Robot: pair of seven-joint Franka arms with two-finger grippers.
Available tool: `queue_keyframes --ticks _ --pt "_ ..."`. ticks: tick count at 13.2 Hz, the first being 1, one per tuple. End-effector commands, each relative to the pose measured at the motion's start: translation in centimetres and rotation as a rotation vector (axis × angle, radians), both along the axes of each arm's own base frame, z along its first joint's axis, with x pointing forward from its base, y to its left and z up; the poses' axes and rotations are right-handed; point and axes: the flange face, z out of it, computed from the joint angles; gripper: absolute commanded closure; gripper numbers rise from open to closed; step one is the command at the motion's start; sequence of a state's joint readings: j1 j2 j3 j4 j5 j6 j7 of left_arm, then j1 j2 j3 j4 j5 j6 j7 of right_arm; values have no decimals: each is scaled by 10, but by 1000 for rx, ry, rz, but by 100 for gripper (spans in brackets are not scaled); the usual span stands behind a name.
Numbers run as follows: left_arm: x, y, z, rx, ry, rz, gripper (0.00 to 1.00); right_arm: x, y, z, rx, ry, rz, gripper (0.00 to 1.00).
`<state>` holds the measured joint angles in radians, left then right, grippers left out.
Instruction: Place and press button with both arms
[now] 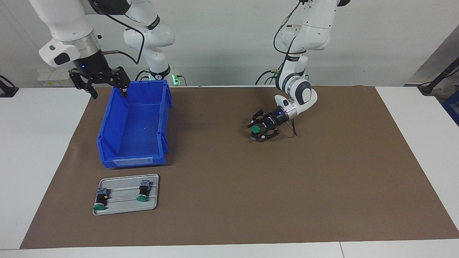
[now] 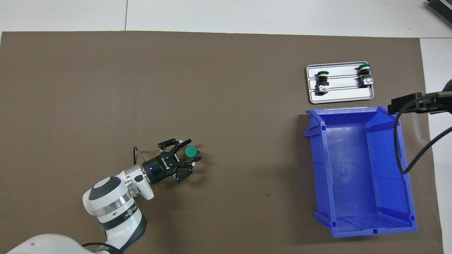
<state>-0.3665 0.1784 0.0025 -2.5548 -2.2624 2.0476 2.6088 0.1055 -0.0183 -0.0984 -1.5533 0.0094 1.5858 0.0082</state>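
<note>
The button (image 1: 255,129) stands upright on the brown mat (image 1: 322,179), its green cap facing up, in the middle part of the counter (image 1: 36,143), toward my left arm's end. My left pincer (image 1: 259,131) is low around it, coming in almost flat over the mat. The fingers (image 2: 186,141) are on both sides of the button with a small gap to the cap, so the pincer is partly open, and I cannot tell if it touches the body lower down.

The blue bin (image 1: 133,157) sits on the mat toward my right arm's end. Its short open front faces away from me. My right pincer (image 1: 108,92) hangs in the air over the bin's front end, fingers spread wide and holding nothing. This arm waits.

Just in front of the bin, near the mat's edge farthest from me, lies a grey tray (image 1: 125,209). Two other buttons (image 1: 101,198) lie on their sides on it, well apart, green caps pointing away from me.
</note>
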Motion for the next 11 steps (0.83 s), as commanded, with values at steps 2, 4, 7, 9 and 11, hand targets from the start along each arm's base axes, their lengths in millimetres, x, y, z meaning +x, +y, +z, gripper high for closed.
queue_keyframes --ticks 2,4,7,9,11 --pt "-2 4 6 -9 23 27 18 -8 -1 0 7 0 -2 1" --pt "-1 5 10 -20 38 25 18 -8 -1 0 7 0 -2 1" --pt "3 17 19 -12 71 -29 18 -8 -1 0 7 0 -2 1" --pt "5 21 25 -11 78 -38 18 -8 -1 0 7 0 -2 1" --pt "10 37 33 3 97 -60 18 -8 -1 0 7 0 -2 1"
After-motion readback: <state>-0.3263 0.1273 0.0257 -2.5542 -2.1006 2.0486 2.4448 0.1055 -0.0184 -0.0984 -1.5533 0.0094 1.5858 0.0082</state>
